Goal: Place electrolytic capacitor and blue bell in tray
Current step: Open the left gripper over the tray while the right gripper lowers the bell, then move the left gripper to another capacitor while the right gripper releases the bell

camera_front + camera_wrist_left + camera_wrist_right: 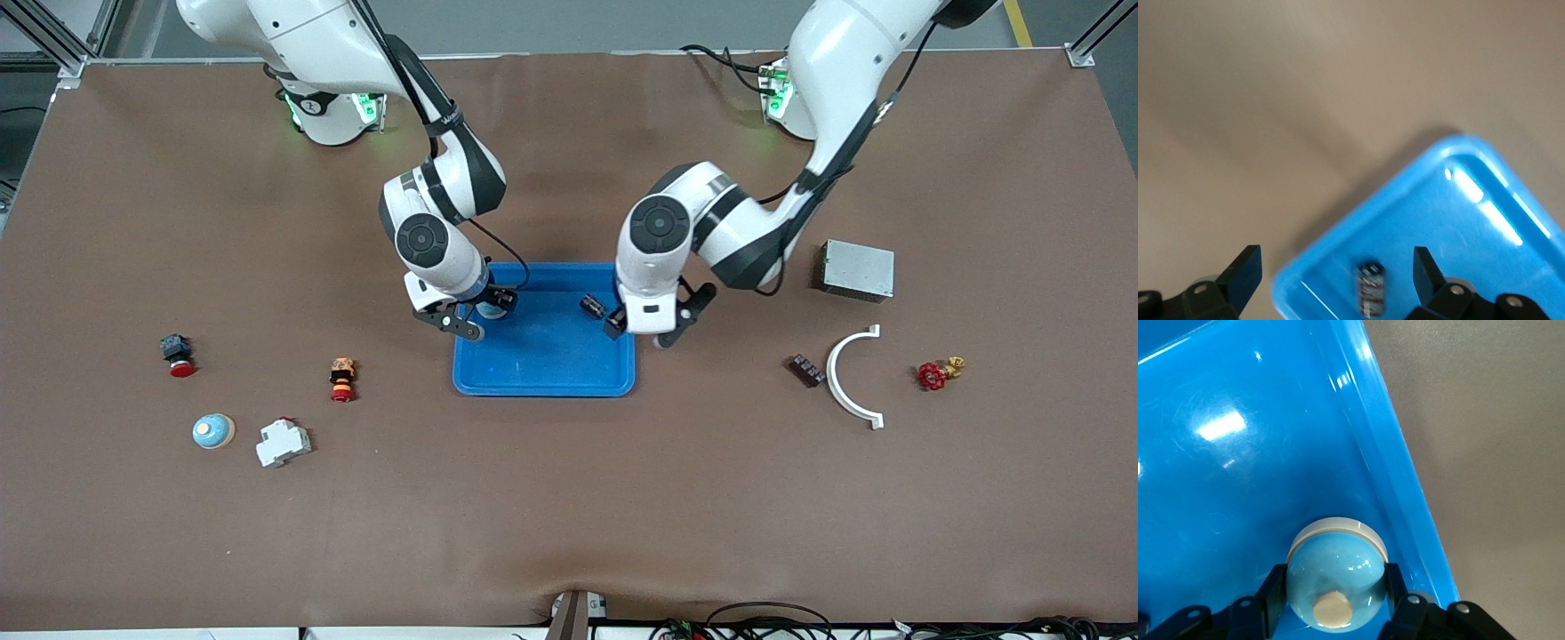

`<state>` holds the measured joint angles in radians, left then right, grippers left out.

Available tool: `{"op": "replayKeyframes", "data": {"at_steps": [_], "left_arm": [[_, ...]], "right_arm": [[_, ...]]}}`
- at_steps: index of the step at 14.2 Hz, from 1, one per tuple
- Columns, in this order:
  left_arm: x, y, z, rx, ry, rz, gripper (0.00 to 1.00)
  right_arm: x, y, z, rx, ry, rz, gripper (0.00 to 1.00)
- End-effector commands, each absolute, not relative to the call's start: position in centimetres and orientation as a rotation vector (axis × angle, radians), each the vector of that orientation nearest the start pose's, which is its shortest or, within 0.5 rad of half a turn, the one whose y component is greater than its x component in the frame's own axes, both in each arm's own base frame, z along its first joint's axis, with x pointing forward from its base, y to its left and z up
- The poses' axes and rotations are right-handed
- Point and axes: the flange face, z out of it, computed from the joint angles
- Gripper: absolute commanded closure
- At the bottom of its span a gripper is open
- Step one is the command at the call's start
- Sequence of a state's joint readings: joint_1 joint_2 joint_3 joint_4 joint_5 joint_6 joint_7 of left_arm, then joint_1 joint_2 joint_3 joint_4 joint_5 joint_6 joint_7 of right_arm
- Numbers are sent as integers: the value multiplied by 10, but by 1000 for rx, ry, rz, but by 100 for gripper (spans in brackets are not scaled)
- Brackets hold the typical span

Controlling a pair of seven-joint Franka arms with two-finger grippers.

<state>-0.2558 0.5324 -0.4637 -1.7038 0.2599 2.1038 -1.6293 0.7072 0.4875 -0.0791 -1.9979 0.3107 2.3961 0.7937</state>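
Observation:
The bright blue tray (551, 356) lies mid-table. My right gripper (480, 313) is low over the tray's corner toward the right arm's end. It is shut on a light blue bell (492, 308) with a cream knob. In the right wrist view the bell (1336, 573) sits between the fingers (1271, 593), close above the tray floor (1238, 453). My left gripper (645, 331) is open over the tray's edge toward the left arm's end. A small dark electrolytic capacitor (593, 308) lies in the tray. In the left wrist view it (1371, 287) lies below the open gripper (1335, 267), inside the tray's corner (1458, 220).
A second blue bell (213, 431), a white breaker (283, 442) and two red push buttons (177, 354) (341, 379) lie toward the right arm's end. A grey metal box (857, 269), a white curved piece (843, 399), a dark block (807, 370) and a red valve (933, 375) lie toward the left arm's end.

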Motion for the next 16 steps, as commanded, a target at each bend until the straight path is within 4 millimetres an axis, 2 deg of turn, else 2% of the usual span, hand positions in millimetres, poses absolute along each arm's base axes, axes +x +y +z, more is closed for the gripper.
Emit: {"op": "replayKeyframes", "data": {"at_steps": [1, 3, 4, 5, 6, 7, 8, 11, 13, 16], "left_arm": [[537, -354, 329, -2796, -1163, -28, 0], [548, -316, 341, -2809, -1099, -49, 0], [551, -301, 340, -2810, -1076, -41, 0], [551, -299, 339, -2810, -1067, -37, 0], [554, -291, 337, -2802, -1078, -34, 0], [563, -272, 335, -2792, -1100, -25, 0], [570, -257, 334, -2794, -1091, -17, 0], [589, -207, 325, -2798, -1078, 18, 0], [602, -173, 310, -2791, -1077, 28, 0], [608, -156, 293, -2775, -1084, 28, 0]], "right_arm": [[484, 363, 203, -2993, 624, 262, 74], [485, 363, 203, -2992, 623, 262, 58], [485, 363, 203, -2992, 623, 263, 52], [485, 363, 203, -2993, 623, 264, 48], [485, 363, 203, -2994, 623, 266, 34], [484, 363, 203, -2995, 623, 269, 11], [484, 363, 204, -2994, 623, 269, 0], [479, 365, 206, -3002, 624, 296, 0], [476, 365, 221, -3006, 650, 337, 0], [474, 356, 255, -3041, 600, 386, 0]]}}
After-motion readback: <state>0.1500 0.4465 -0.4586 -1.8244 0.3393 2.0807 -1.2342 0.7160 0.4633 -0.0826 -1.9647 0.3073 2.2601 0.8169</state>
